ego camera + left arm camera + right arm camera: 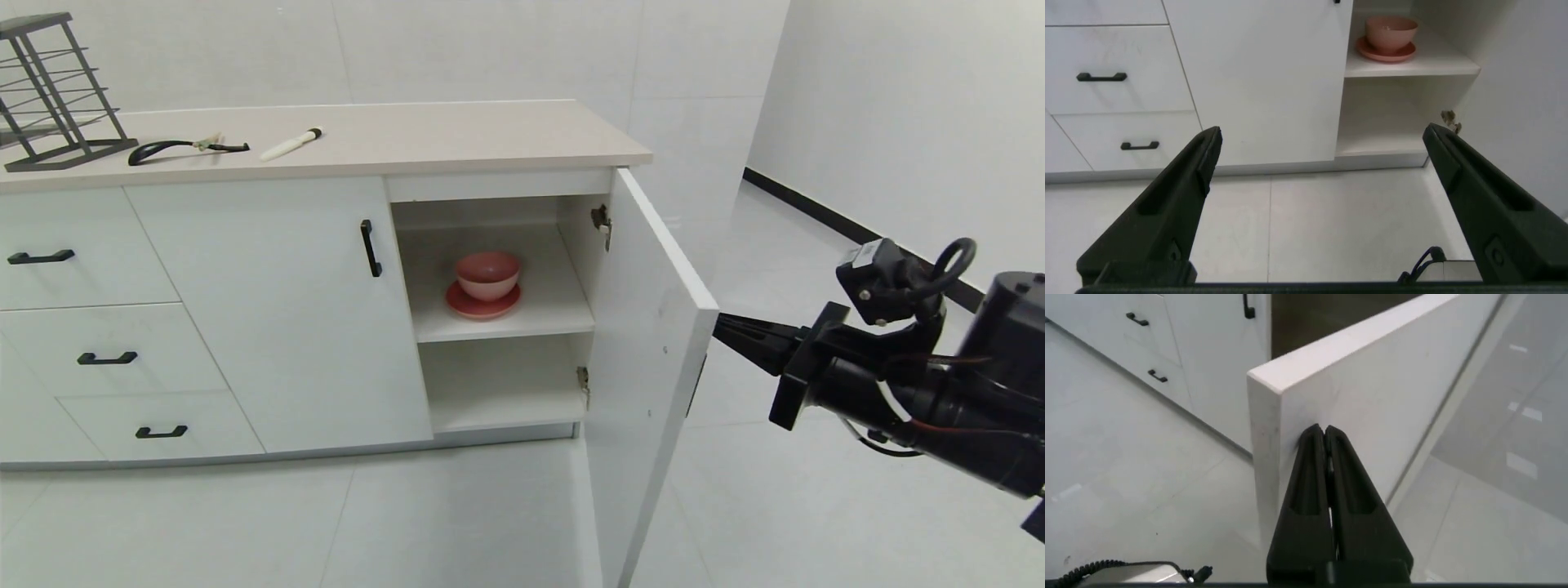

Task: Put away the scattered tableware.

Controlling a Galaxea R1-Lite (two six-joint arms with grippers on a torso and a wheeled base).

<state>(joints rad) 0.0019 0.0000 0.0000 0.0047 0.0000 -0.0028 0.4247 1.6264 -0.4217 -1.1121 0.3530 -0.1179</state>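
Bowl (487, 275) sits on plate (482, 304), both on the upper shelf (555, 286) of the open cupboard, on the far side of the door (645, 327) from the right gripper (722, 327). Right gripper: fingers pressed together, tips at the door's outer face, just beside its free edge. Left gripper (1321, 133): fingers spread apart, holding nothing, facing the cupboard — bowl and plate well ahead of it. On the counter (457, 135), well apart from both grippers — a white utensil (291, 144) and a rack (53, 94).

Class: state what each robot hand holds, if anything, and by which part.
Nothing is held. The right hand is shut, tips at the outer face of the open cabinet door; the left hand is open, empty.
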